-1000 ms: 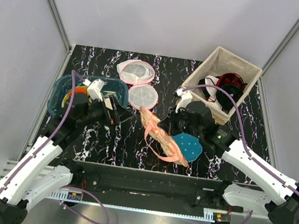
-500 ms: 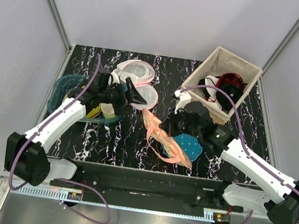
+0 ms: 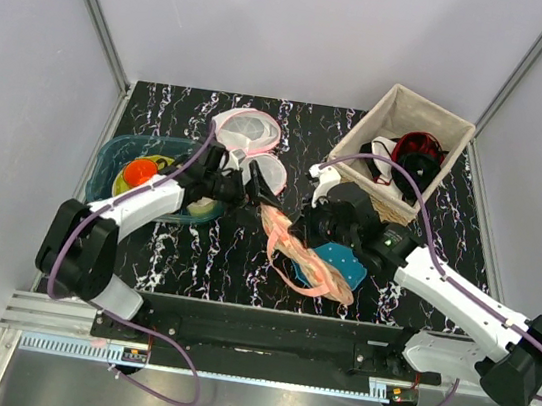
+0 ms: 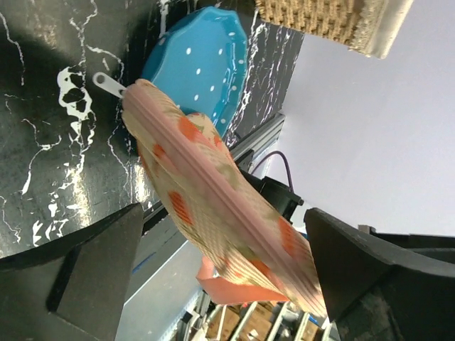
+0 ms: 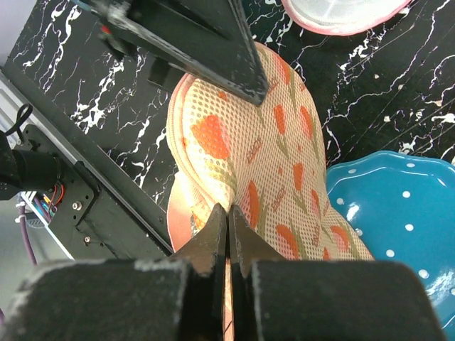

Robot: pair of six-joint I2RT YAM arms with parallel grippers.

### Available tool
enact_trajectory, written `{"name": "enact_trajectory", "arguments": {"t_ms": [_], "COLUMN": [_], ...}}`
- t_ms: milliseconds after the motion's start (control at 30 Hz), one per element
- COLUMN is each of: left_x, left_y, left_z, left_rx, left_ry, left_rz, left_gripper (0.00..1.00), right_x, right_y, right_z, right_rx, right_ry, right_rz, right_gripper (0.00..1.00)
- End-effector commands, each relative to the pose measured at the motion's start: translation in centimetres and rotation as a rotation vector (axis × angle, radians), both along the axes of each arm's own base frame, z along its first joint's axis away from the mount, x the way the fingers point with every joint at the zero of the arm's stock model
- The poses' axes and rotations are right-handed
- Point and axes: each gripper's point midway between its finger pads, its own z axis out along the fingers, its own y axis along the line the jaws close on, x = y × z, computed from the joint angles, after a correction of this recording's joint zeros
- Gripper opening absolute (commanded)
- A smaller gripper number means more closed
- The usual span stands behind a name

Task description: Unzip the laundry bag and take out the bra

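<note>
- Top external view: pale lilac-grey walls [image 3: 296, 25] enclose the left, far and right edges of the table [image 3: 173, 250]. Its top is glossy black with white marble veining, and slanted aluminium posts [image 3: 95, 7] rise at the two far corners.
- A black bar [image 3: 252, 337] runs along the near edge and carries both arm bases, with a silver rail below it.
- By the left edge sits a teal tub [image 3: 105, 165] with an orange item [image 3: 136, 171] inside.
- The left arm reaches across the tub's right rim. The left gripper [image 3: 255, 197] is released, its fingers spread wide either side of the far end of the laundry bag, not touching it.
- Two round white mesh bags [image 3: 248, 129] with pink rims lie just beyond that gripper, toward the far edge.
- The laundry bag [image 3: 297, 249] runs diagonally from mid-table toward the near edge, right of its middle. It hangs from the right gripper, with the pink zip trim uppermost in the left wrist view.
- A plain salmon strip [image 4: 234, 290] loops out under the bag's near end. Whether it is the bra cannot be told.
- The right gripper [image 5: 228, 217] is clenched, its tips pinching the bag's printed mesh near its rim.
- A blue polka-dot plate [image 3: 345, 266] lies flat on the table, just right of the bag and partly under the right arm.
- A wicker basket [image 3: 368, 124] stands at the far right corner, holding red [image 3: 422, 146], black and white garments.
</note>
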Motion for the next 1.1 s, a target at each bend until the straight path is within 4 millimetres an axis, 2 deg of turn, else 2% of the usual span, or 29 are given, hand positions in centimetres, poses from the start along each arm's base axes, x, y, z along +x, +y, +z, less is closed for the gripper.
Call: {"name": "enact_trajectory", "arguments": {"t_ms": [0, 33, 100, 133, 167, 200, 233, 267, 300, 333, 367, 400, 467, 500, 567, 600, 633, 667, 700, 800, 833, 900, 933, 1000, 1033, 1067], "left_x": [0.2, 0.3, 0.6, 0.5, 0.8, 1.6, 1.4, 1.8, 2.4, 2.6, 2.7, 3.0, 3.0, 3.1, 2.8, 2.8, 2.1, 1.6, 1.2, 0.7, 1.1, 0.7, 0.4, -0.1, -0.9, -1.4], "left_y": [-1.1, -1.2, -1.3, -1.1, -0.9, -1.1, -0.7, -0.5, -0.6, -0.4, -0.3, -0.4, -0.3, -0.2, 0.3, 0.4, 0.5, 0.6, 0.7, 2.1, 2.5, 3.2, 3.8, 4.2, 4.5, 4.5], "left_z": [-0.3, -0.1, 0.6, 0.9, 1.1, 2.8, 3.0, 3.6, 5.3, 5.8, 7.0, 8.7, 10.9, 12.3, 14.1, 14.8, 14.9, 15.3, 16.2, 16.1, 16.0, 15.7, 16.9, 17.0, 18.2, 18.4], "left_rx": [-0.097, -0.108, -0.115, -0.095, -0.070, -0.065, -0.032, -0.014, -0.011, 0.012, 0.008, 0.000, -0.003, -0.003, 0.017, 0.019, 0.023, 0.022, 0.024, 0.113, 0.160, 0.197, 0.220, 0.230, 0.228, 0.221], "left_ry": [0.018, 0.007, -0.014, -0.028, -0.048, -0.105, -0.132, -0.172, -0.229, -0.284, -0.337, -0.399, -0.547, -0.618, -0.784, -0.836, -0.904, -0.948, -1.001, -1.125, -1.176, -1.215, -1.307, -1.352, -1.422, -1.445], "left_rz": [-0.029, -0.031, -0.036, -0.040, -0.034, -0.040, -0.061, -0.060, -0.061, -0.078, -0.088, -0.096, -0.148, -0.161, -0.212, -0.231, -0.303, -0.346, -0.376, -0.399, -0.399, -0.388, -0.377, -0.372, -0.369, -0.380], "left_gripper": [0.99, 0.80, 0.50, 0.17, 0.00, 0.00, 0.00, 0.00, 0.00, 0.00, 0.00, 0.00, 0.00, 0.00, 0.00, 0.00, 0.00, 0.00, 0.00, 0.00, 0.00, 0.00, 0.00, 0.00, 0.00, 0.00], "right_x": [0.8, 0.8, 0.8, 0.7, 1.2, 1.3, 1.6, 1.6, 1.6, 1.8, 1.6, 1.6, 1.7, 1.8, 2.0, 2.4, 3.1, 3.8, 4.1, 5.8, 5.6, 6.5, 5.9, 5.2, 4.5, 4.5], "right_y": [0.4, 0.4, 0.0, -0.1, -0.5, -0.7, -0.8, -1.0, -1.1, -1.2, -1.5, -1.6, -2.8, -3.3, -4.6, -5.1, -5.9, -6.6, -6.9, -7.5, -6.8, -6.6, -5.7, -4.0, -3.1, -2.7], "right_z": [3.0, 3.0, 3.1, 3.0, 3.2, 3.2, 3.6, 4.0, 4.5, 5.4, 6.1, 7.5, 9.3, 10.9, 12.5, 14.2, 14.6, 13.9, 15.2, 15.1, 15.1, 14.4, 14.2, 12.9, 12.8, 12.3], "right_rx": [0.031, 0.031, 0.025, 0.025, 0.023, 0.024, 0.031, 0.043, 0.052, 0.066, 0.069, 0.089, 0.097, 0.118, 0.124, 0.145, 0.141, 0.098, 0.105, 0.082, 0.099, 0.085, 0.088, 0.091, 0.113, 0.119], "right_ry": [-0.074, -0.077, -0.083, -0.080, -0.086, -0.083, -0.086, -0.087, -0.093, -0.105, -0.118, -0.139, -0.179, -0.205, -0.241, -0.262, -0.261, -0.237, -0.249, -0.234, -0.216, -0.204, -0.201, -0.169, -0.162, -0.160], "right_rz": [-0.009, -0.010, -0.025, -0.026, -0.065, -0.088, -0.112, -0.128, -0.132, -0.145, -0.141, -0.146, -0.175, -0.185, -0.198, -0.210, -0.225, -0.240, -0.248, -0.253, -0.196, -0.160, -0.075, 0.053, 0.125, 0.149], "right_gripper": [0.00, 0.00, 0.00, 0.00, 0.00, 0.01, 0.28, 0.50, 0.70, 0.93, 0.98, 1.00, 1.00, 1.00, 1.00, 1.00, 1.00, 1.00, 1.00, 1.00, 1.00, 1.00, 1.00, 1.00, 1.00, 1.00]}}
